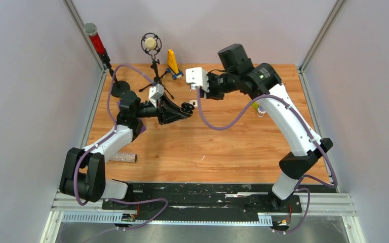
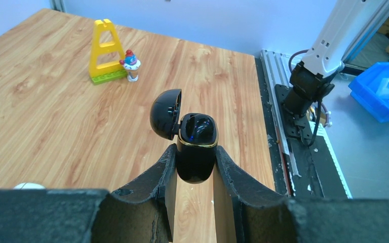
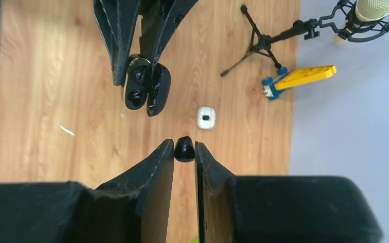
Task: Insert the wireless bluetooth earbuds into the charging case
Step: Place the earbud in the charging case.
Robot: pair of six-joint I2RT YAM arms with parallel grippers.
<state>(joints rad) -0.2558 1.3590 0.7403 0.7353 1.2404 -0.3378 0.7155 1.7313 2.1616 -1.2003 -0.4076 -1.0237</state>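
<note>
Right wrist: right hand (image 3: 185, 147) pinches black earbud (image 3: 184, 151); left hand (image 3: 138, 71) grips open case (image 3: 134, 90).

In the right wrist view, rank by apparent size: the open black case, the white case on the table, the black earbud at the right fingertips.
1. open black case, clearly largest.
2 and 3. white case and black earbud look alike; the earbud is nearer the camera, so I leave them unranked.
</note>
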